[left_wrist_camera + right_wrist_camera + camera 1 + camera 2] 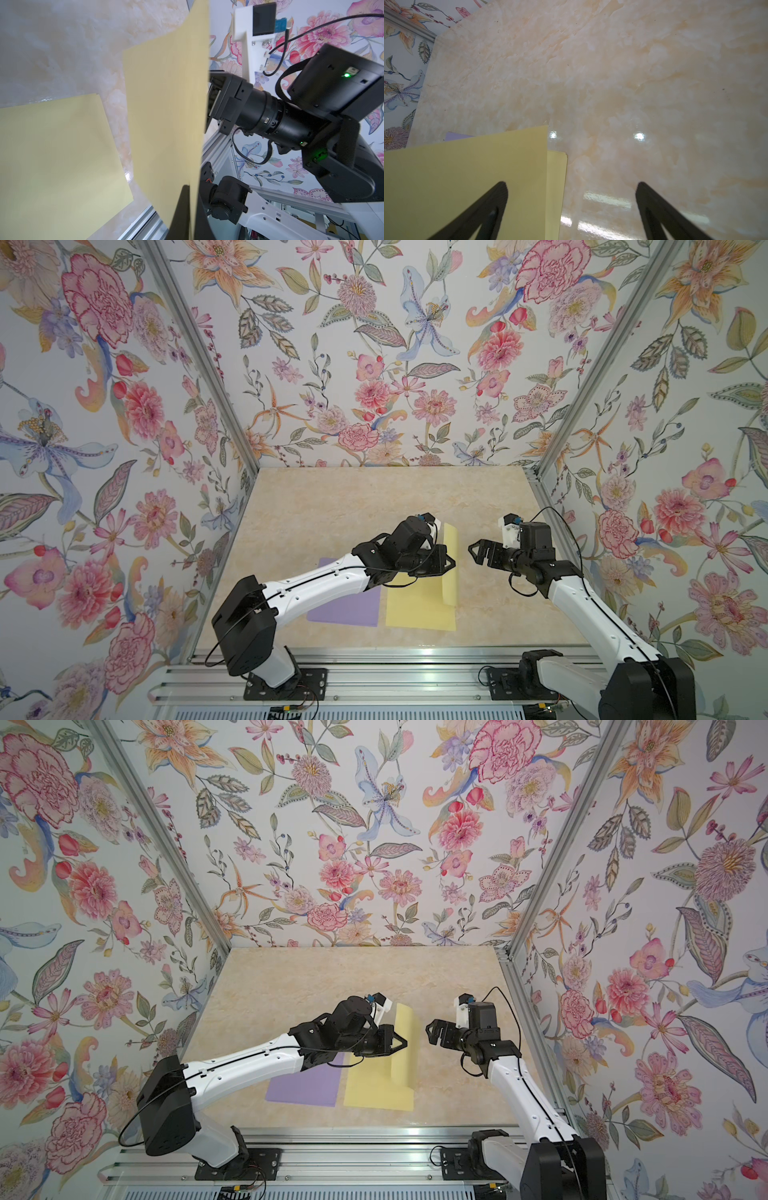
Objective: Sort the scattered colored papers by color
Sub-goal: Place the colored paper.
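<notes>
While the left fingers (444,560) clench a yellow sheet (451,585) raised on edge over the yellow stack (419,610), the right fingers (642,193) stand spread and empty just beside it.

2 yellow papers (451,585) (415,610), 1 lavender paper (345,610)

Robot lab cell: floral-papered walls (374,364), aluminium frame (201,356), marbled tabletop (332,497).

Tabletop (332,506) bears purple sheet (349,608), yellow sheets (415,612), perhaps stacked.
</notes>
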`<state>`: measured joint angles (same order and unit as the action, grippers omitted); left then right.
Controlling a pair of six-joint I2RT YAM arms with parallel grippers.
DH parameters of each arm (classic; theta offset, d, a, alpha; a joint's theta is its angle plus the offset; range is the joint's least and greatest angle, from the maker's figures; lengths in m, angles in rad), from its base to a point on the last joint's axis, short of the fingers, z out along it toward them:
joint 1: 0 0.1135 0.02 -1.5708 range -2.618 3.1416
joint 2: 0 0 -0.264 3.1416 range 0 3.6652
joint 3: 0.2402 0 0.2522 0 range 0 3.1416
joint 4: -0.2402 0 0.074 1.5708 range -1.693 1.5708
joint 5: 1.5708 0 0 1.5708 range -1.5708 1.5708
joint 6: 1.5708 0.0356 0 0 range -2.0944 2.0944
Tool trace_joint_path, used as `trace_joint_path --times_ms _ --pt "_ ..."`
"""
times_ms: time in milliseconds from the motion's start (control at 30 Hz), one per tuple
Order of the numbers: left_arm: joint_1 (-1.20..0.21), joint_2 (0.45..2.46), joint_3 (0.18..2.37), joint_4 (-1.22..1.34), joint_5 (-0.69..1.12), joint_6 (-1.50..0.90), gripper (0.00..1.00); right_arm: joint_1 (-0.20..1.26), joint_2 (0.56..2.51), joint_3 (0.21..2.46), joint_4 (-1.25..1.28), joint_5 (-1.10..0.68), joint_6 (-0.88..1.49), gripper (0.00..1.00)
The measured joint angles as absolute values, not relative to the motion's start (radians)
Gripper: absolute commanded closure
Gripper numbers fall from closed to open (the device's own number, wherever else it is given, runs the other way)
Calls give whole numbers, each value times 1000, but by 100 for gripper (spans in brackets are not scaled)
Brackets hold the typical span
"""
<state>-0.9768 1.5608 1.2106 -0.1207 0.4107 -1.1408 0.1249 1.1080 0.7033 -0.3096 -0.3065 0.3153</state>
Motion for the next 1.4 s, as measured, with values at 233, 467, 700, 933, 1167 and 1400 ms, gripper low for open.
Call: trace_joint_path --times_ms 233,467,700,933,1167,1400 --pt "-978 1594 1158 -103 416 -1149 100 128 1109 710 -310 -307 315 0" --pt "-979 1709 1145 -113 478 -1134 100 143 1113 710 -308 -312 319 0" --pt "-978 1729 1137 -122 497 -1111 100 211 1097 646 -262 -324 369 0" --pt "-973 1710 1073 -158 465 -1095 100 313 1048 529 -185 -314 464 0" --pt "-955 1652 1015 -189 408 -1084 100 390 1047 487 -140 -287 521 0" --pt "-930 1626 997 -191 360 -1081 100 412 1051 487 -113 -272 538 0"
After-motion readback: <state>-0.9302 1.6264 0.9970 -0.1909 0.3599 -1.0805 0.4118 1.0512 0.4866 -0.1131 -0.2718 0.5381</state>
